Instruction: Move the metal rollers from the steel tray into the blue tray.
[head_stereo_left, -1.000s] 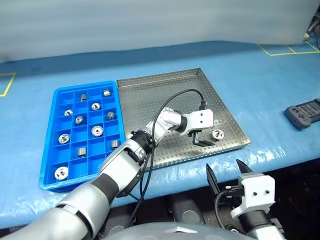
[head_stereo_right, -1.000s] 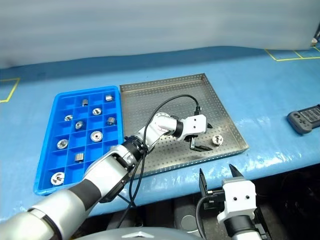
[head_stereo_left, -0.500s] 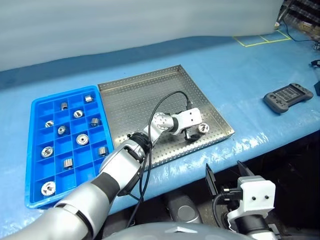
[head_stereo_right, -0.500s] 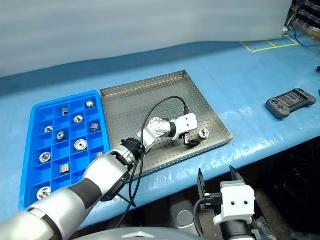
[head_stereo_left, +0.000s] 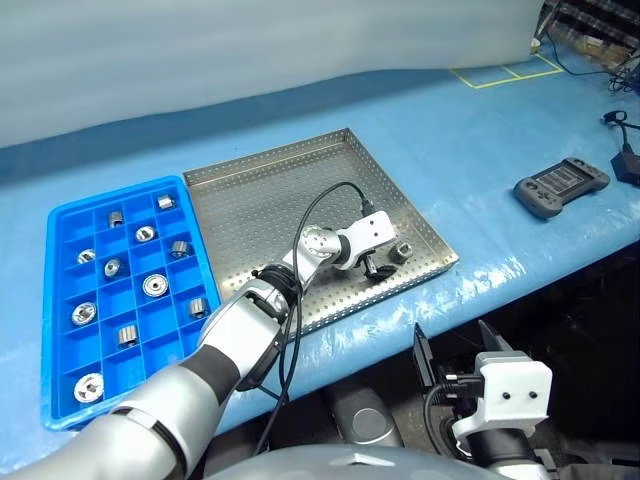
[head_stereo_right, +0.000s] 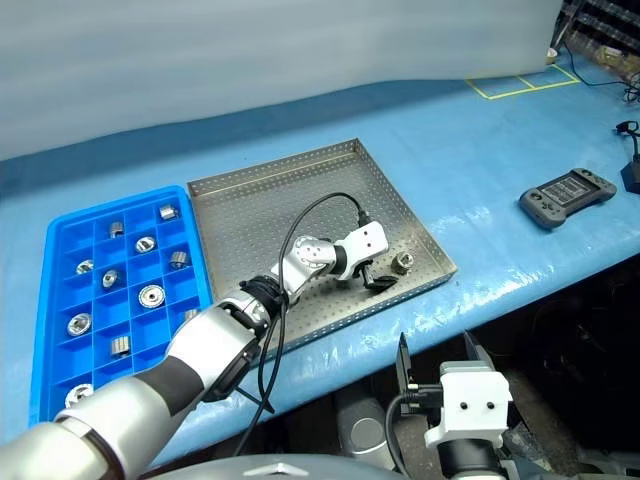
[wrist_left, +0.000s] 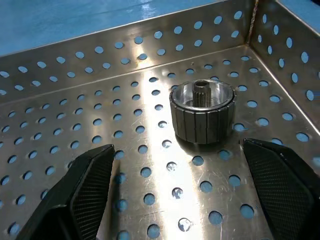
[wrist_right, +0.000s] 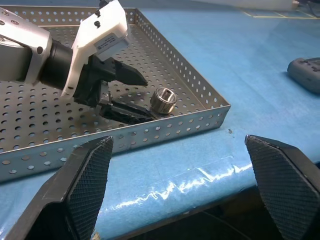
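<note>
the left gripper (wrist_left: 180, 200) sits low over the steel tray (head_stereo_left: 270, 190), a shallow square of shiny perforated sheet with low rims, its two black cross-hatched fingers (wrist_left: 90, 185) spread wide and holding nothing. just ahead of the fingertips, near the tray's corner, stands one metal roller (wrist_left: 202, 112), a short ribbed silver cylinder with a central hole, not touched. other rollers lie in the square compartments of the blue tray (head_stereo_left: 60, 300), a bright plastic grid beside the steel tray. the right gripper (wrist_right: 180, 190) hovers off the table edge, fingers wide apart and empty.
</note>
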